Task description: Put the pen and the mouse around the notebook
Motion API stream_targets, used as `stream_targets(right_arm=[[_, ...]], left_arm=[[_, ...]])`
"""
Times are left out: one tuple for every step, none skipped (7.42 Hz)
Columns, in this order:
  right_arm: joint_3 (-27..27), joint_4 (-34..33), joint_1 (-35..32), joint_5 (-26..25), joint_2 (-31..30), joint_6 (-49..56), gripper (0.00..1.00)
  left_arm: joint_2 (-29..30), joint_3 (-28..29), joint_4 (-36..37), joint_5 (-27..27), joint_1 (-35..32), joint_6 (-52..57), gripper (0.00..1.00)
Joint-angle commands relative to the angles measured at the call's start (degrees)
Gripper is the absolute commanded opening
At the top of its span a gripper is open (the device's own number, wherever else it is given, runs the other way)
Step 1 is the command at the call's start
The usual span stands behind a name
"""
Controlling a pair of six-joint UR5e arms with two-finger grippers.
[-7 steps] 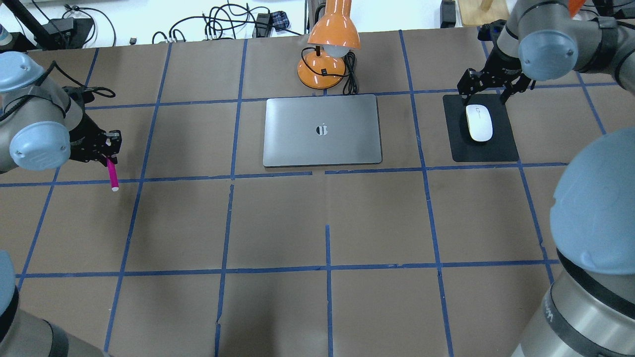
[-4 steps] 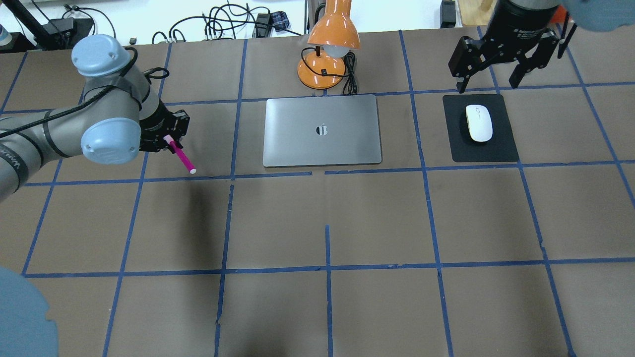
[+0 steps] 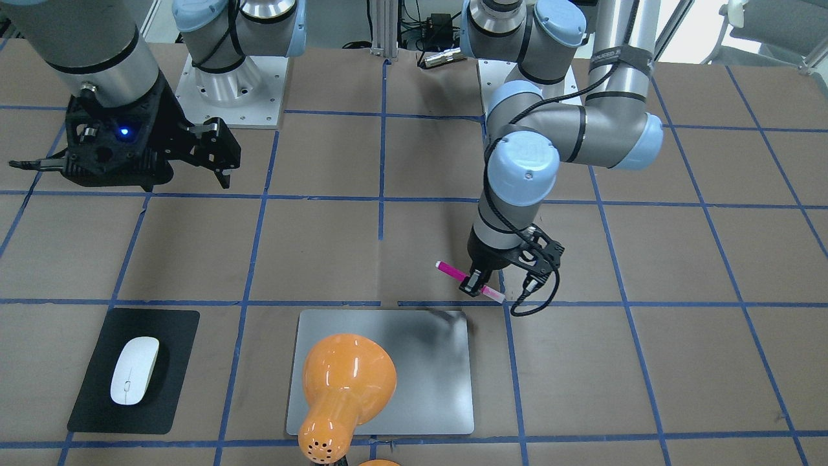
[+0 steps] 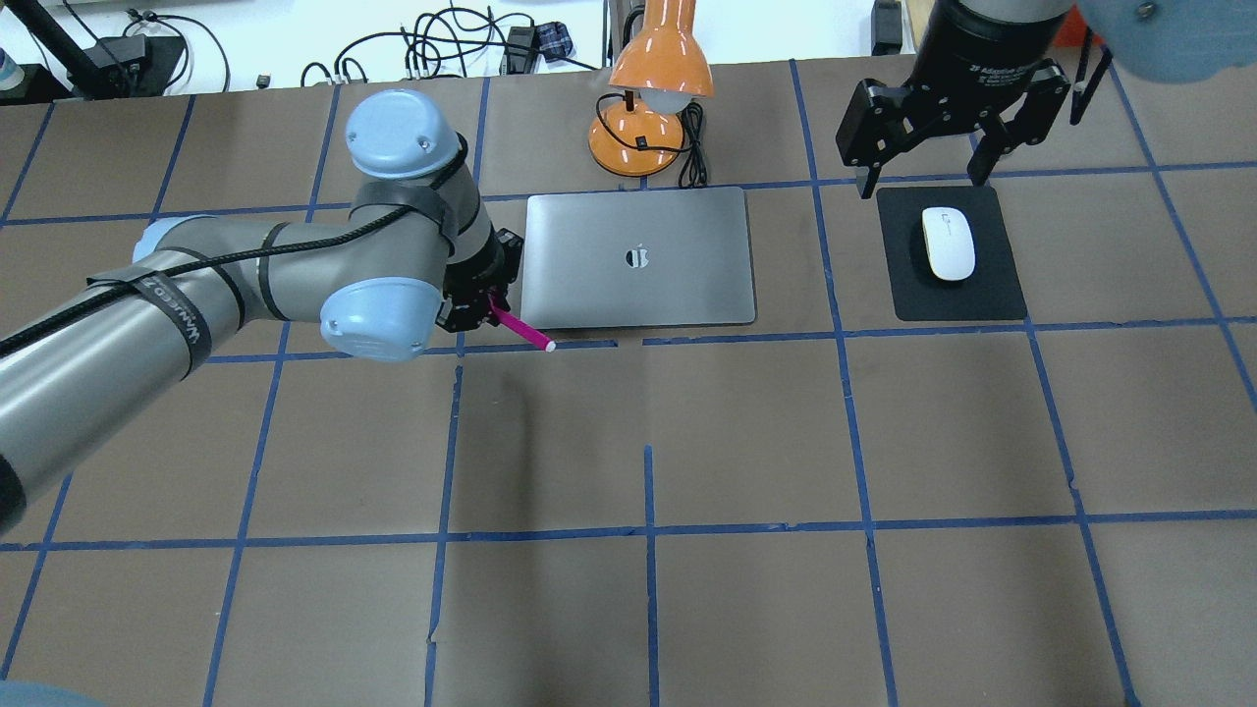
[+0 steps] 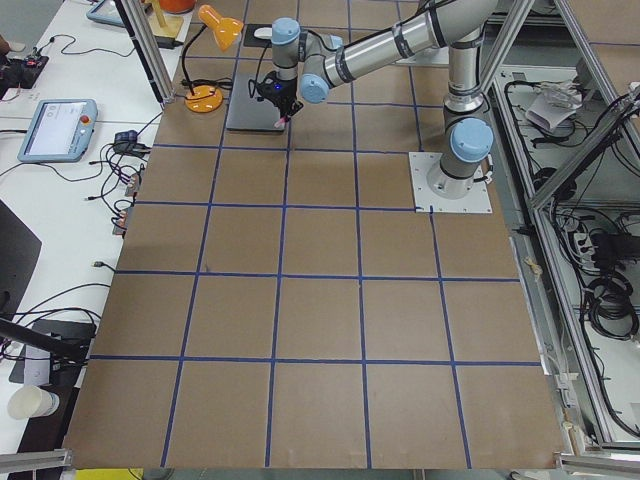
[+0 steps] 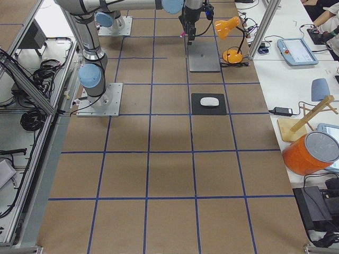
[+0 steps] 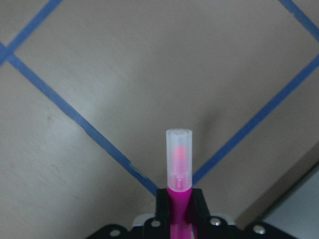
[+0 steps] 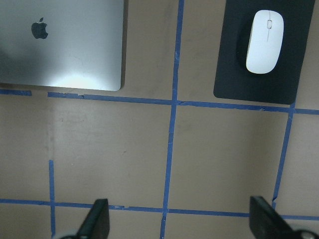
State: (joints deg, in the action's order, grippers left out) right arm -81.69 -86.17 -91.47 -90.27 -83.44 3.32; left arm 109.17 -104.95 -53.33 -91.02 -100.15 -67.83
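Note:
My left gripper [image 4: 488, 312] is shut on the magenta pen [image 4: 522, 334], which it holds above the table at the near left corner of the silver notebook [image 4: 638, 295]. In the left wrist view the pen [image 7: 178, 159] sticks out from between the fingers, pale cap forward. The front-facing view shows the pen [image 3: 453, 270] tilted and clear of the notebook [image 3: 427, 369]. The white mouse [image 4: 948, 244] lies on a black mat [image 4: 992, 290] to the notebook's right. My right gripper [image 4: 921, 167] hangs open, high above the table on the near side of the mat, with nothing in it.
An orange desk lamp [image 4: 648, 108] with its cable stands just behind the notebook. Its shade hides part of the notebook in the front-facing view. Blue tape lines grid the brown table. Cables lie beyond the far edge.
My left arm has swung right, carrying the pen from the far left to the notebook's left corner. My right gripper has risen from around the mouse and shifted left.

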Motion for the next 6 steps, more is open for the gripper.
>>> stream_targets(right_arm=[[-0.2,-1.7,-0.4,0.2,0.5,-0.1,1.00],[-0.3,-1.8,-0.3,0.2,0.6,-0.2,1.00],[-0.4,-2.1,0.1,0.2,0.5,-0.1,1.00],[-0.5,-1.9,1.2,0.3,0.6,0.0,1.00],[-0.8,-1.7,1.9,0.3,0.5,0.1,1.00],[-2.0,-2.0,2.0,0.3,0.1,0.1,1.00]], left_arm=[[2.2,-0.3,0.8,0.6,-7.1,-16.2,0.00],[2.7,-0.3,0.9,0.5,-8.7,-18.2,0.00],[3.2,-0.3,0.9,0.6,-9.4,-21.8,0.00],[3.9,-0.3,1.2,0.5,-10.3,-24.8,0.00],[4.6,-0.3,2.5,0.5,-11.2,-28.3,0.00],[5.4,-0.3,2.9,0.5,-11.6,-31.5,0.00]])
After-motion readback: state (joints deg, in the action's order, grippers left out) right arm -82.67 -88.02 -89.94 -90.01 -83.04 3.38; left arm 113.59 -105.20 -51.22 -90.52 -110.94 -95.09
